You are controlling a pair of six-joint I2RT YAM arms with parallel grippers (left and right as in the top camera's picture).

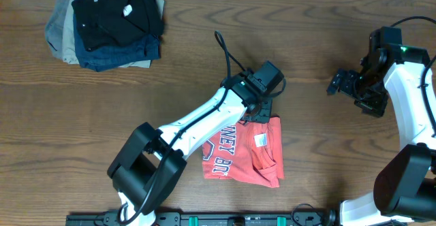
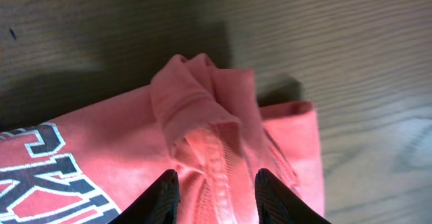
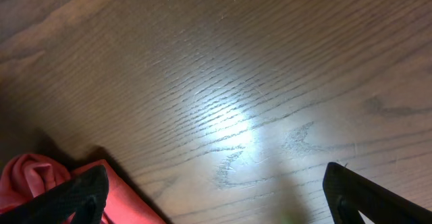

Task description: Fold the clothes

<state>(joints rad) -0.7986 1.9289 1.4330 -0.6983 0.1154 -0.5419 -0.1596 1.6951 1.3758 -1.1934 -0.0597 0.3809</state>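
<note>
We see the coral-red T-shirt [image 1: 238, 154] lying roughly folded on the surface [image 1: 191, 56], at about 6 o'clock from its middle, lettering up. The left tool [image 2: 216, 198] sits at the shirt's 12 o'clock edge, its fingers partly spread either side of a bunched ridge of cloth. The right tool [image 1: 338, 84], spread wide and holding nothing, hovers over wood at 3 o'clock. A pile of folded garments [image 1: 109, 25] lies at 10 o'clock.

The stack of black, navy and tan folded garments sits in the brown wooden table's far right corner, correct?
No. The overhead view shows the stack of black, navy and tan folded garments in the brown wooden table's far left corner.
</note>
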